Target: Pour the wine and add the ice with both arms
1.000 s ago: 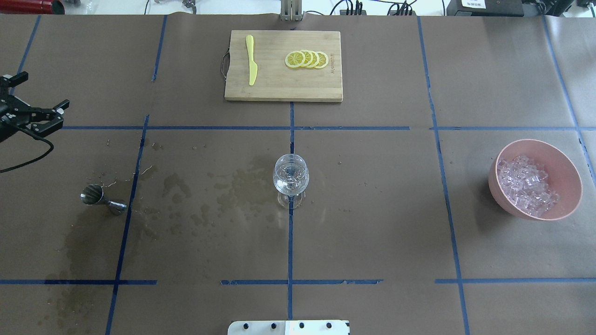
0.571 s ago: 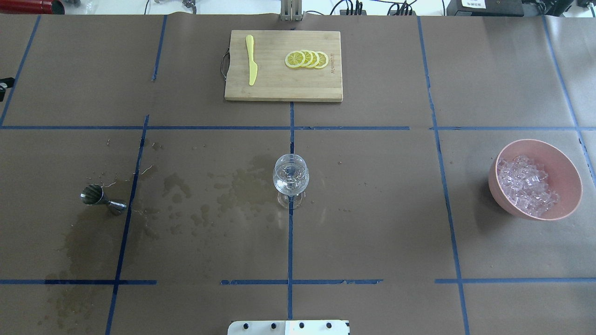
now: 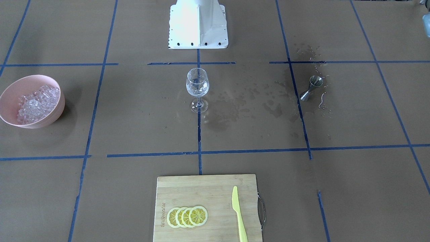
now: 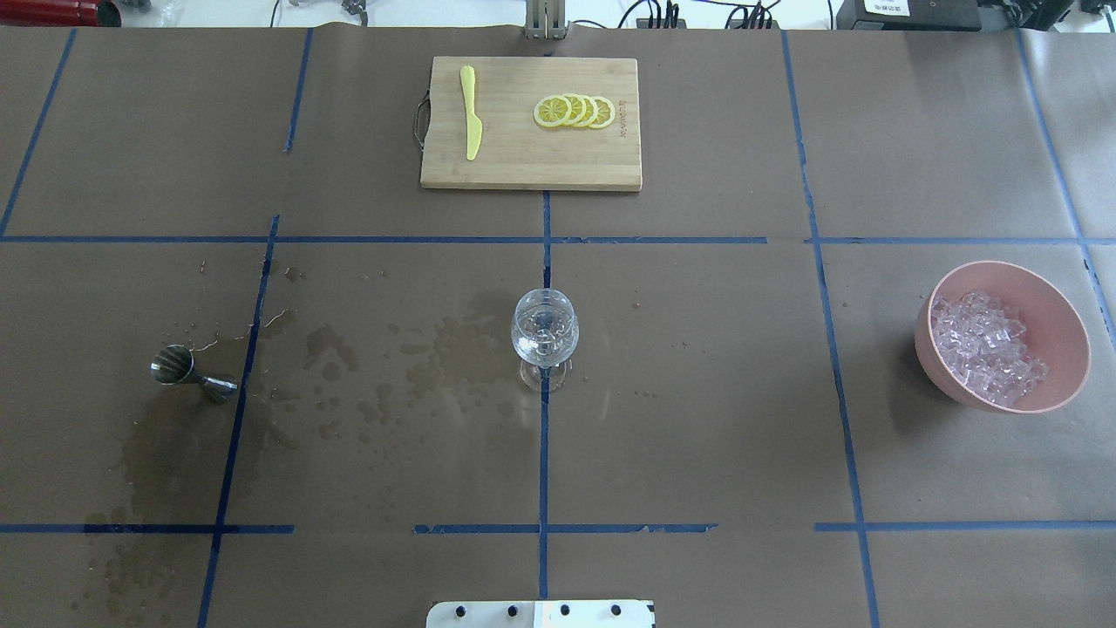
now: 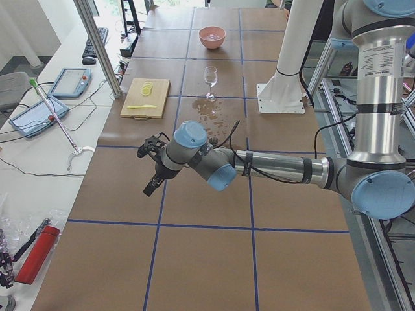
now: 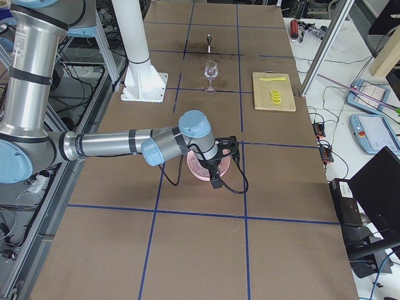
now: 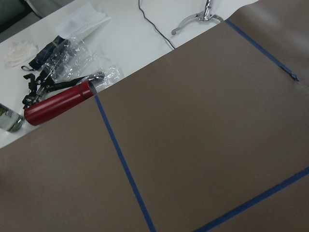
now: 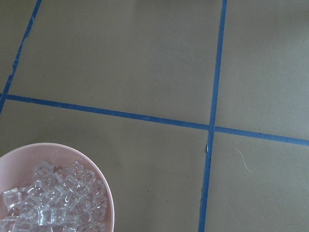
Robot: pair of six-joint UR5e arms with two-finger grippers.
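Note:
A clear wine glass (image 4: 544, 336) stands at the table's middle, also in the front view (image 3: 197, 85); it holds clear contents. The ice (image 4: 985, 349) fills a pink bowl (image 4: 1071, 318) at the right; it also shows in the right wrist view (image 8: 53, 210). A steel jigger (image 4: 187, 373) stands at the left. My left gripper (image 5: 150, 170) shows only in the left side view, beyond the table's left part; it is open. My right gripper (image 6: 224, 164) shows only in the right side view, above the bowl (image 6: 197, 169); it is open.
A wooden cutting board (image 4: 532, 166) at the far side bears lemon slices (image 4: 575, 112) and a yellow knife (image 4: 471, 113). Wet stains (image 4: 418, 349) spread between jigger and glass. A red bottle (image 7: 60, 102) lies off the paper's edge.
My left gripper, open at the overhead view's left edge a second ago, has drawn out of that view to the left. Glass, jigger and bowl have not moved.

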